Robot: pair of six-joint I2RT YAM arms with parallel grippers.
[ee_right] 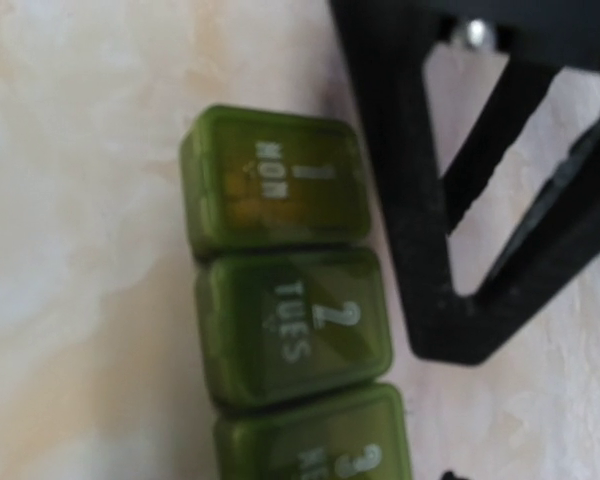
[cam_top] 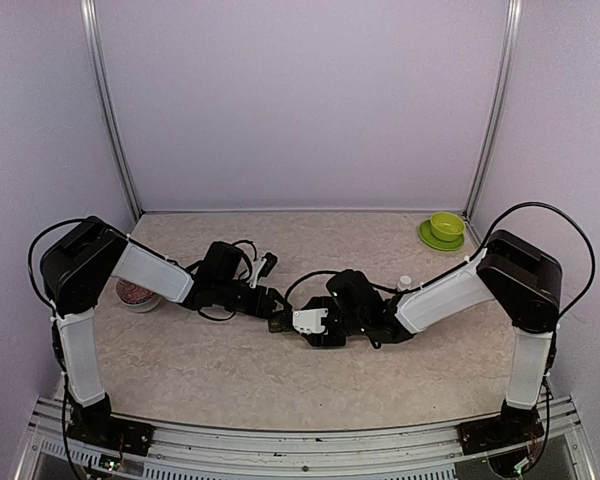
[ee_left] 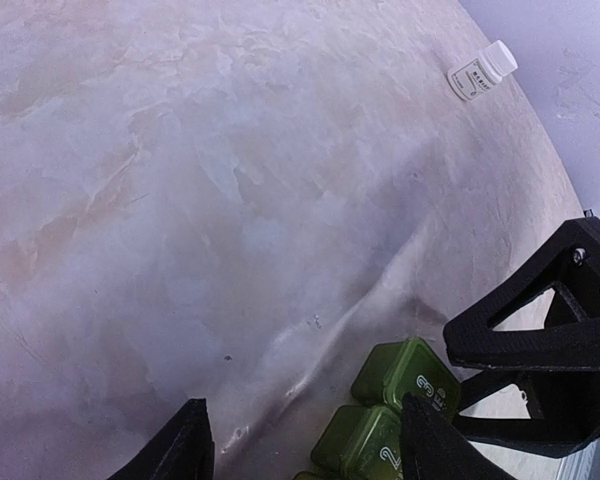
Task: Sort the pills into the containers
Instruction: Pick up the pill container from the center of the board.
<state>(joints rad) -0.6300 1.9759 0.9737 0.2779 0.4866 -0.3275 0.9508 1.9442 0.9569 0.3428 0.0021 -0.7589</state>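
Green plastic containers (ee_right: 285, 290), three joined compartments with lids down, marked 1 MON, 2 TUES and 3, lie flat on the marbled table (ee_left: 180, 200) near its middle. In the left wrist view the left gripper (ee_left: 305, 430) stands spread astride the strip, one finger clear at 7 o'clock and the other just beside compartment 3. The right gripper (cam_top: 292, 322) sits close at 3 o'clock, its jaws part open. A white pill bottle (ee_left: 483, 70) lies at 1 o'clock, well apart.
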